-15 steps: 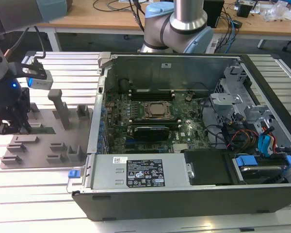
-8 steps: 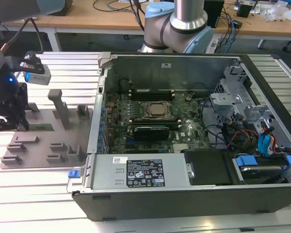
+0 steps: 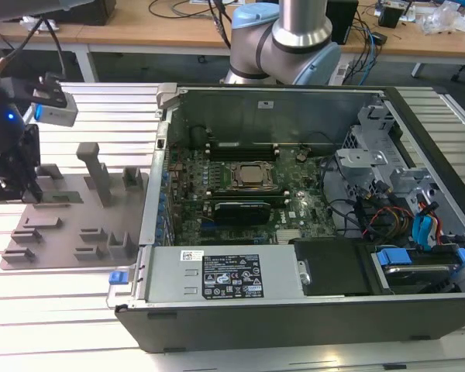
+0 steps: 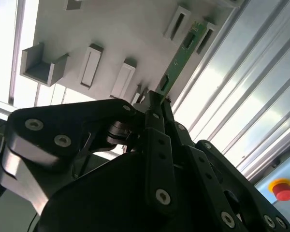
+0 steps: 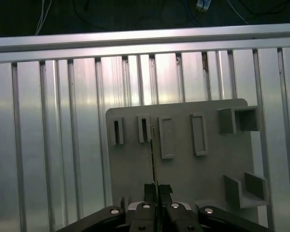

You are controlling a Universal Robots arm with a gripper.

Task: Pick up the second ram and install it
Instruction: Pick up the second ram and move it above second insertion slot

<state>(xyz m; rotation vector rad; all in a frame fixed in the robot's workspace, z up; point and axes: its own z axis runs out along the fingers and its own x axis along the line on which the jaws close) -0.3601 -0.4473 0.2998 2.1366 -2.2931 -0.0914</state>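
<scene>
The fingers (image 4: 157,140) pinch one end of the second ram (image 4: 178,60), its long axis running straight out from them over the grey fixture tray (image 5: 203,174), well apart from the open computer case (image 3: 256,105) at the exterior view's right.

The ribbed metal table (image 5: 48,145) is gleaming; the grey plastic tray (image 5: 193,179) is looking matt, the green stick (image 4: 178,60) smooth.

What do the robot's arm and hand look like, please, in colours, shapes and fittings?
The arm is a silver metal tube with rounded grey joints and light-blue caps. The hand is black, built of flat linked bars fastened with silver round-headed screws, tapering to two narrow fingers.
</scene>
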